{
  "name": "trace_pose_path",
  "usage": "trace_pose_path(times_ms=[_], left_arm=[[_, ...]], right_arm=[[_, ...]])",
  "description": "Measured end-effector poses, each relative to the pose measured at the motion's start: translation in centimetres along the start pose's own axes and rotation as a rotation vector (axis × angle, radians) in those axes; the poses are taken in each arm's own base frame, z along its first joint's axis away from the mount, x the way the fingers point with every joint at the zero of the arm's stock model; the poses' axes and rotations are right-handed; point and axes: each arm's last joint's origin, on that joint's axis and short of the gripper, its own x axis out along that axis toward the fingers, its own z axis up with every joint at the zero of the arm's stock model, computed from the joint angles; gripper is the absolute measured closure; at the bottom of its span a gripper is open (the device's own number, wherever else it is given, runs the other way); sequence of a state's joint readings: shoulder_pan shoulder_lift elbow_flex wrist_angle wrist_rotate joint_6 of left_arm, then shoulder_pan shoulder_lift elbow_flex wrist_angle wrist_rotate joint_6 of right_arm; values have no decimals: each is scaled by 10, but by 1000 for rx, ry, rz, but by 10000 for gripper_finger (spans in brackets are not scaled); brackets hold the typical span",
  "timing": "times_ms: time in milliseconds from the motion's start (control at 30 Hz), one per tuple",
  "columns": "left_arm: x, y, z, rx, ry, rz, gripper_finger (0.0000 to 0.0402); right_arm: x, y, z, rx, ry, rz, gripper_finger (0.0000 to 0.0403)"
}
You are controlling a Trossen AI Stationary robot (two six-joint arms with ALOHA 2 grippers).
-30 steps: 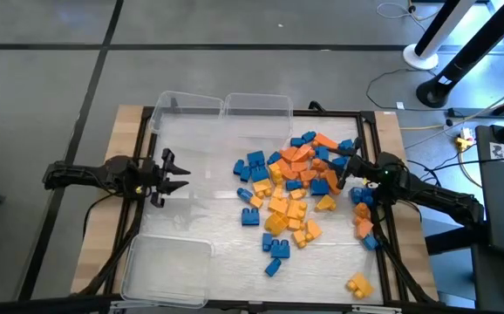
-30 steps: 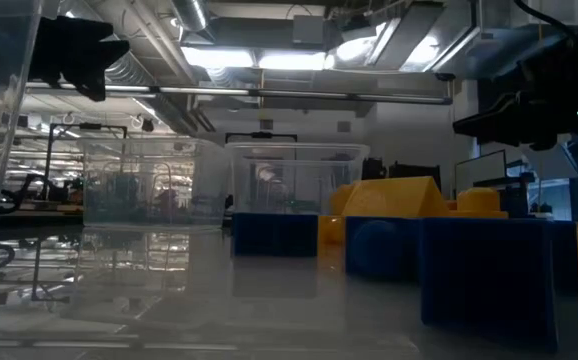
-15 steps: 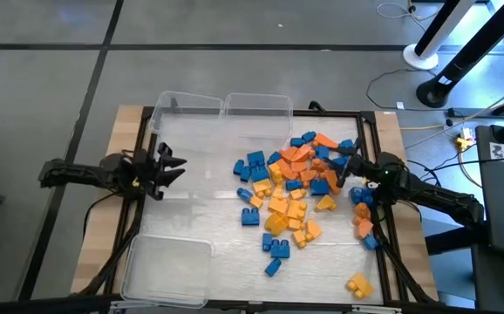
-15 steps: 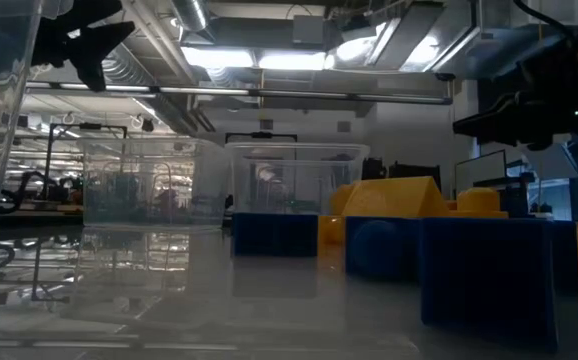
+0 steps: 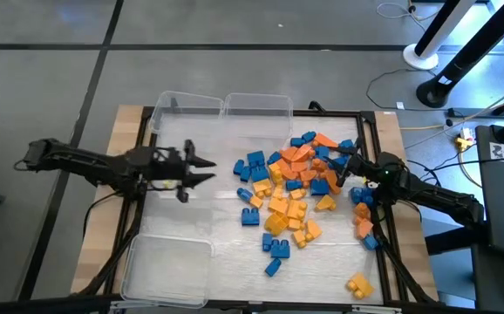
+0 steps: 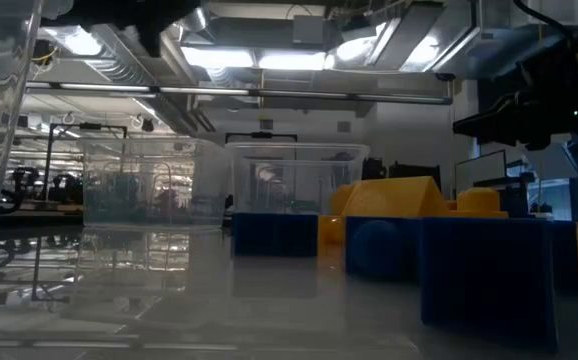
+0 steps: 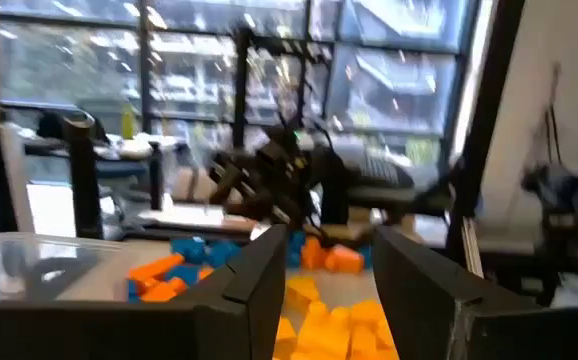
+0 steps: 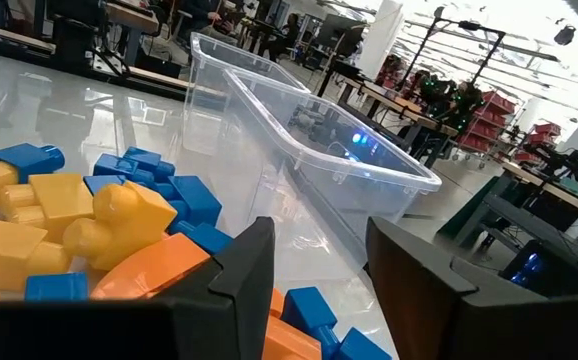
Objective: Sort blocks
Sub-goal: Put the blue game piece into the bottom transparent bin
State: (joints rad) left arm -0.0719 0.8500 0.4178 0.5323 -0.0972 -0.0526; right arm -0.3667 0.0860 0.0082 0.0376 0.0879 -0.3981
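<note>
Reaching out over the glossy white table top [image 5: 208, 240], the left gripper [image 5: 207, 170] hangs in the open stretch between the wooden left edge and the heap of small plastic interlocking bricks [image 5: 291, 187] in blue, orange and yellow. Its two dark fingers [image 7: 259, 285] stand apart with nothing between them, pointing right toward the heap, which shows beyond them in the left wrist view.

The bricks lie piled on the right half of the table, with a few strays: a blue pair [image 5: 275, 251] nearer the front and a yellow one [image 5: 358, 283] alone at the near right corner.

The right gripper [image 5: 340, 170] is held well above the table at the right side of the heap, its fingers parted and empty, with orange, yellow and blue bricks just in front of them in its wrist view [image 8: 119, 225].

Two clear plastic rectangular bins [image 5: 221, 106] stand side by side at the far edge of the table, and a third clear bin [image 5: 166, 270] rests at the near left corner.
</note>
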Motion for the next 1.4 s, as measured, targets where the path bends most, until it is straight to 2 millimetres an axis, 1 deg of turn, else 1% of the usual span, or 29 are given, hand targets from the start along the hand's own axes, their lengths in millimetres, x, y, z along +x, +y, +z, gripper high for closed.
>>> trace_pose_path(times_ms=[167, 300, 433, 567, 700, 900, 1067, 1267, 1400], left_arm=[[43, -6, -2, -53, 95, -69, 263], [69, -12, -2, -77, 135, -159, 263], [92, -17, -8, -121, 180, -180, 263], [110, -26, -14, -126, 215, -199, 262], [125, -33, -22, -118, 348, -202, 262], [138, -35, -30, -101, 592, -171, 262], [138, -31, -34, -109, 749, -126, 262], [130, -14, -43, -45, 874, -11, 262], [133, -1, -52, -9, 913, 21, 262]], right_arm=[[0, 0, 0, 0, 0, 1, 242], [0, 0, 0, 0, 0, 1, 242], [0, 0, 0, 0, 0, 1, 242], [0, 0, 0, 0, 0, 1, 242], [0, 0, 0, 0, 0, 2, 242], [0, 0, 0, 0, 1, 2, 242], [0, 0, 0, 0, 1, 2, 242], [0, 0, 0, 0, 1, 3, 242], [0, 0, 0, 0, 1, 3, 242]])
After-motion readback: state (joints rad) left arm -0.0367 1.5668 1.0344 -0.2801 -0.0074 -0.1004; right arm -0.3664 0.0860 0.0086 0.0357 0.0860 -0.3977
